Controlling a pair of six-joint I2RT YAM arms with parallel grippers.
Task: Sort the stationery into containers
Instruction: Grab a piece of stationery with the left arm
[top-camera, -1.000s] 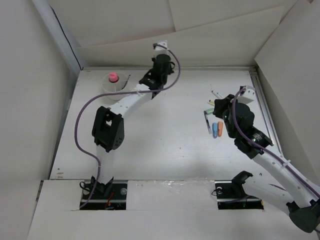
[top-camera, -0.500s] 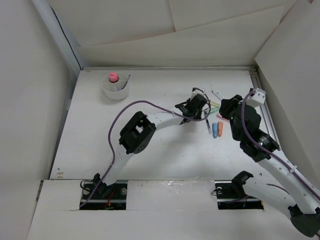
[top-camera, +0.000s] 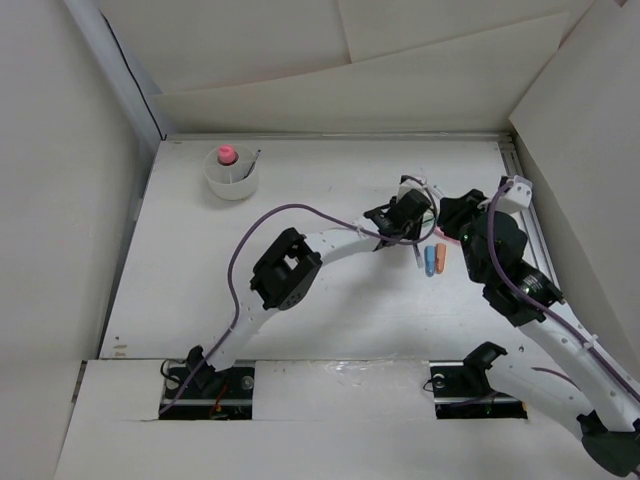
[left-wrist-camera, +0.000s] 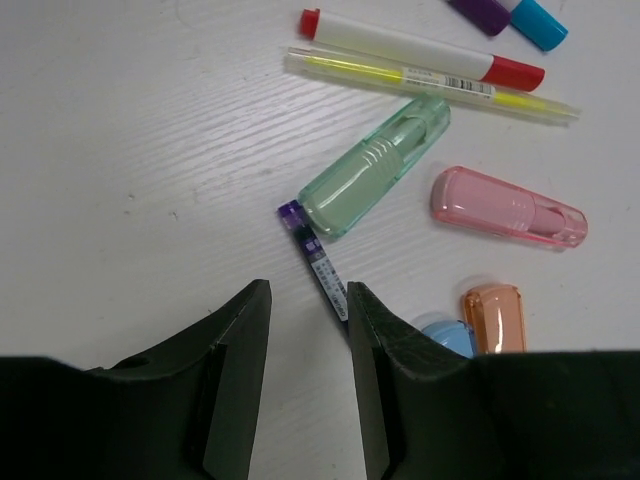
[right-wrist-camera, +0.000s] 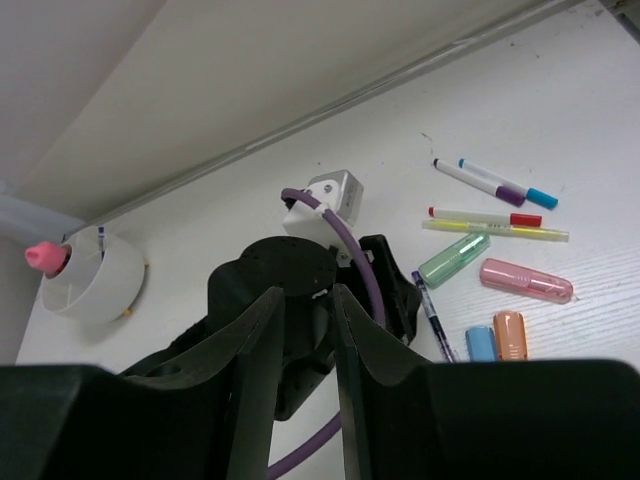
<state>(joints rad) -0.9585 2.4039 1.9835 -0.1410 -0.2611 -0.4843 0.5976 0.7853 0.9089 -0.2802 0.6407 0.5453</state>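
Stationery lies loose around a green case (left-wrist-camera: 375, 165). A yellow pen (left-wrist-camera: 430, 82) and a red-capped marker (left-wrist-camera: 420, 45) sit just beyond it, and a pink case (left-wrist-camera: 508, 207) is beside it. An orange piece (left-wrist-camera: 493, 317) and a blue piece (left-wrist-camera: 445, 335) are near it. A thin purple pen (left-wrist-camera: 318, 258) is just beside its near end.

Left gripper (left-wrist-camera: 305, 300) hovers just short of the green case, jaws a narrow gap apart and holding nothing. The purple pen runs out of sight behind one finger.

Right gripper (right-wrist-camera: 303, 300) is also narrow and empty, high above the table.

White cup (top-camera: 235, 188), with a pink-capped tube (top-camera: 227, 154) in it, is well apart from the green case.
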